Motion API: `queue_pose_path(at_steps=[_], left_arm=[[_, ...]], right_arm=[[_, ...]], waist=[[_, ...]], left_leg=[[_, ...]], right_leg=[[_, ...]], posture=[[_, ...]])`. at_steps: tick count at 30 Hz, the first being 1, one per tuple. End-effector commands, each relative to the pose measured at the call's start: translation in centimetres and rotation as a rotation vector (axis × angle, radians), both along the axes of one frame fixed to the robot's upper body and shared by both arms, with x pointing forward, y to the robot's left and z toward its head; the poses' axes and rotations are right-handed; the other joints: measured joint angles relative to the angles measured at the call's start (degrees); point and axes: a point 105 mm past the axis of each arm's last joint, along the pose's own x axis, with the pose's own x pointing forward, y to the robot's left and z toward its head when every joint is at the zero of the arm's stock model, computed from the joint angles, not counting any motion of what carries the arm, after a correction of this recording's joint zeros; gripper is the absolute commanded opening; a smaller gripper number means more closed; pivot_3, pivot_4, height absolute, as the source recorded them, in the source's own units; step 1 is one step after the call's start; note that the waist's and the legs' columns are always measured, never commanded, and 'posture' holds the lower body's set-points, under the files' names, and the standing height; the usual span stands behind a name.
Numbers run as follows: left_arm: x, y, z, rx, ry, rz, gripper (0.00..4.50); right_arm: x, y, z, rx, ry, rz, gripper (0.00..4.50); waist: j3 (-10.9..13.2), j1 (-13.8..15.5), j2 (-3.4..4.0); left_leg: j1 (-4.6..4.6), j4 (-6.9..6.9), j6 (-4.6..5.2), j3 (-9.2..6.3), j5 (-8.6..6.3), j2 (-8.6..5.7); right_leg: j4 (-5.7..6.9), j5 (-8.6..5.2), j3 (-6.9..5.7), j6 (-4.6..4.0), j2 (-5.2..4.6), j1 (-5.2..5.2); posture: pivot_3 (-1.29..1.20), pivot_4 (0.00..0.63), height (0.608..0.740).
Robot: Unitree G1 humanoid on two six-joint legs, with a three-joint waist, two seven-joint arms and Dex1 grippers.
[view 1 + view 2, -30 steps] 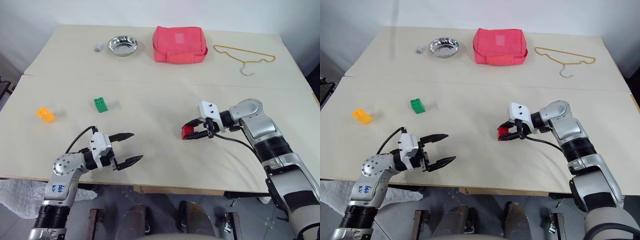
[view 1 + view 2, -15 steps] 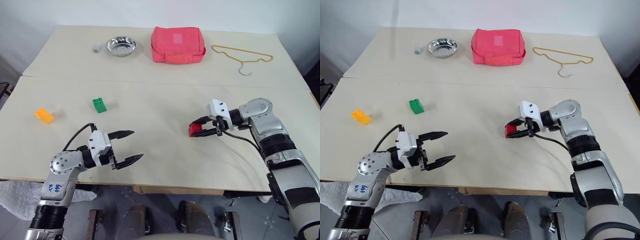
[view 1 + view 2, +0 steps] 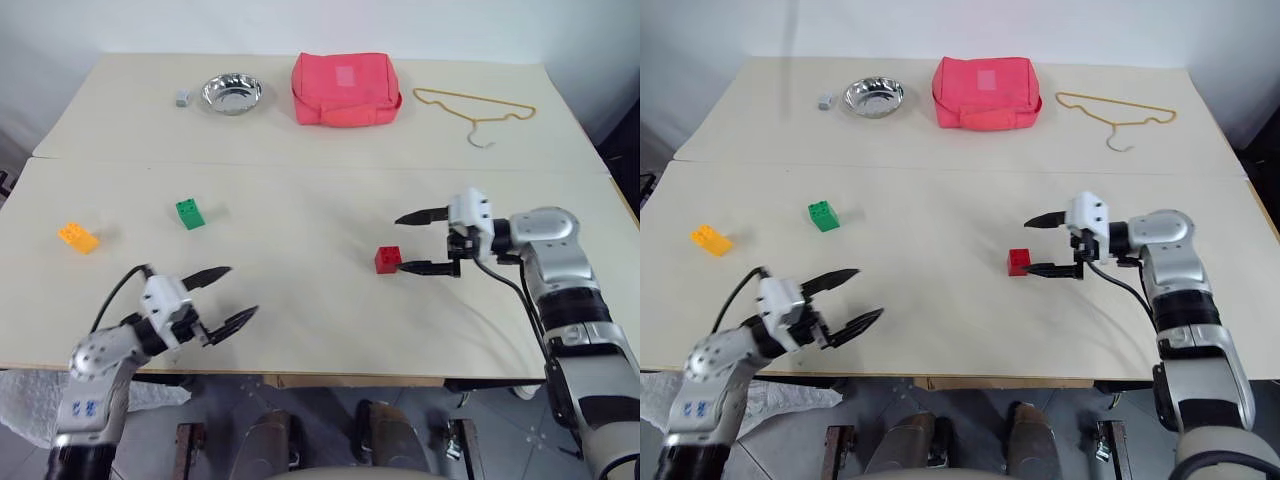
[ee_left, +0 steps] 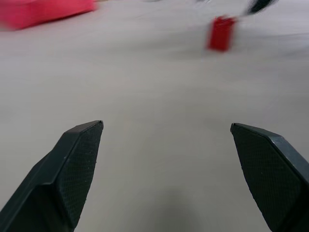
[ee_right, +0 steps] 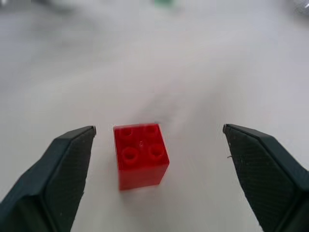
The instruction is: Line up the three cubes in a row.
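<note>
The right tool (image 3: 414, 241) stands wide open, holding nothing, just short of the red brick (image 3: 388, 259) resting mid-counter (image 3: 300, 300), probably the row's anchor, while the empty, spread left tool (image 3: 222, 297) moves near the green brick (image 3: 189, 212) and orange brick (image 3: 78, 237).

Both eye views look down over the counter (image 3: 320, 200); each wrist view looks low along its gripper, sharing the red cube (image 5: 140, 154).
</note>
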Motion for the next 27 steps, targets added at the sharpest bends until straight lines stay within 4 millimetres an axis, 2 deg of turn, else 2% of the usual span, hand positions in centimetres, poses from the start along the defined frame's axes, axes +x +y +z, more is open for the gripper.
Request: queue_pose_path(at_steps=[1, 4, 6, 8, 11, 13, 18, 23, 26, 27], left_arm=[[-1.8, 4.0, 0.6, -0.044, -0.057, 0.262, 4.50], [-4.2, 5.6, -1.0, -0.086, -0.001, 0.423, 4.50], [-4.7, 5.8, -0.9, -0.103, -0.028, 0.512, 4.50], [-4.3, 5.2, -0.7, -0.170, -0.028, 0.555, 4.50], [-2.8, 2.5, 0.4, -0.198, -0.049, 0.522, 4.50], [-1.1, 1.1, 1.3, -0.202, -0.062, 0.521, 4.50], [3.4, 0.3, 4.1, -0.302, -0.107, 0.707, 4.50], [6.0, -0.1, 4.5, -0.286, -0.062, 0.844, 4.50], [7.1, -0.5, 5.1, -0.236, -0.047, 0.870, 4.50], [7.8, -0.6, 4.7, -0.238, -0.013, 0.877, 4.50]], right_arm=[[-2.7, -1.9, 1.0, 0.084, -0.022, 0.037, 4.46], [-4.7, -3.3, -0.5, 0.096, 0.043, 0.037, 4.46], [-4.4, -3.5, -0.4, 0.127, 0.030, 0.000, 4.46], [-3.9, -3.7, -0.1, 0.172, 0.023, -0.036, 4.46], [-3.3, -4.2, -0.4, 0.178, 0.001, -0.096, 4.46], [-3.3, -4.4, -0.6, 0.175, -0.002, -0.109, 4.46], [-3.6, -3.7, -0.2, 0.219, -0.009, -0.099, 4.46], [-4.4, -1.7, 1.4, 0.358, 0.015, -0.029, 4.46], [-5.2, 1.0, 2.6, 0.365, 0.026, 0.072, 4.46], [-5.3, 1.6, 2.8, 0.368, 0.021, 0.094, 4.46]], waist=[[0.00, 0.50, -0.01], [0.01, 0.84, -0.02], [0.03, 0.82, -0.04], [0.07, 0.81, -0.10], [0.07, 1.10, -0.09], [0.06, 1.38, -0.09], [0.05, 1.82, -0.07], [0.05, 2.07, -0.07], [0.05, 2.26, -0.07], [0.05, 2.29, -0.07]], left_leg=[[0.00, 0.03, 0.00, 0.00, 0.00, 0.00], [0.11, 0.04, 0.03, -0.03, -0.05, 0.01], [0.22, 0.06, 0.15, 0.05, -0.18, 0.00], [0.29, 0.11, 0.18, 0.05, -0.17, 0.02], [0.43, 0.15, -0.02, -0.07, -0.27, 0.09], [0.42, 0.13, -0.07, -0.11, -0.30, 0.04], [0.33, 0.12, 0.09, -0.07, -0.21, 0.06], [0.32, 0.11, 0.12, 0.01, -0.19, 0.07], [0.31, 0.12, 0.13, 0.01, -0.18, 0.11], [0.32, 0.13, 0.15, 0.00, -0.16, 0.10]], right_leg=[[-0.01, 0.00, 0.00, 0.00, -0.01, 0.02], [-0.10, 0.00, 0.04, 0.00, -0.07, 0.17], [-0.30, 0.04, 0.06, 0.07, -0.10, 0.32], [-0.46, 0.14, 0.06, 0.18, -0.10, 0.45], [-0.72, 0.26, 0.33, 0.02, -0.52, 0.63], [-0.74, 0.26, 0.27, 0.02, -0.57, 0.66], [-0.67, 0.27, 0.07, 0.05, 0.02, 0.67], [-0.71, 0.31, -0.11, 0.11, 0.10, 0.67], [-0.71, 0.30, -0.11, 0.11, 0.12, 0.67], [-0.70, 0.31, -0.11, 0.12, 0.13, 0.67]], posture=[[0.00, 0.150, 0.740], [0.00, 0.150, 0.740], [0.00, 0.150, 0.740], [0.00, 0.150, 0.740], [0.00, 0.150, 0.740], [0.00, 0.150, 0.740], [0.00, 0.150, 0.740], [0.00, 0.150, 0.740], [0.00, 0.150, 0.740], [0.00, 0.150, 0.740]])
